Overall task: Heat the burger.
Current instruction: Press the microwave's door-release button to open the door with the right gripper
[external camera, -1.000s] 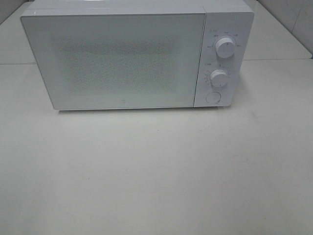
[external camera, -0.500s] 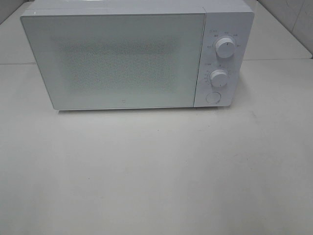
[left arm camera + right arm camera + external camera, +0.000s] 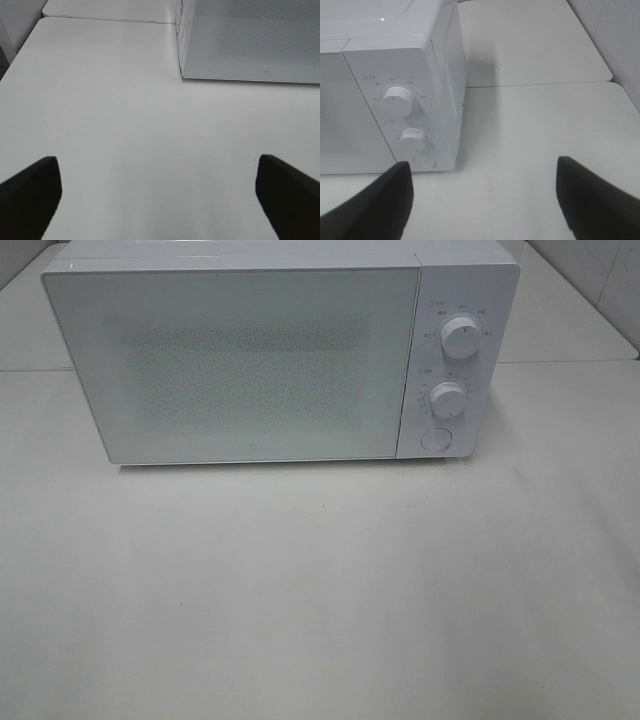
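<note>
Right gripper moved, one closed microwave point(image 3: 240, 360), two knobs point(image 3: 460, 337), one button point(image 3: 435, 439)

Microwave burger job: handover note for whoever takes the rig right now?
Left gripper: open, empty, over the table near the microwave's front left corner.
Right gripper: open, empty, facing the control panel.
Burger: not visible in any view. The door is shut and nothing shows through it, so I cannot tell if the burger is inside.
Done: unclear from these views.
Left: find the burger, load it if needed, then probably set the upper knob and lower knob.
</note>
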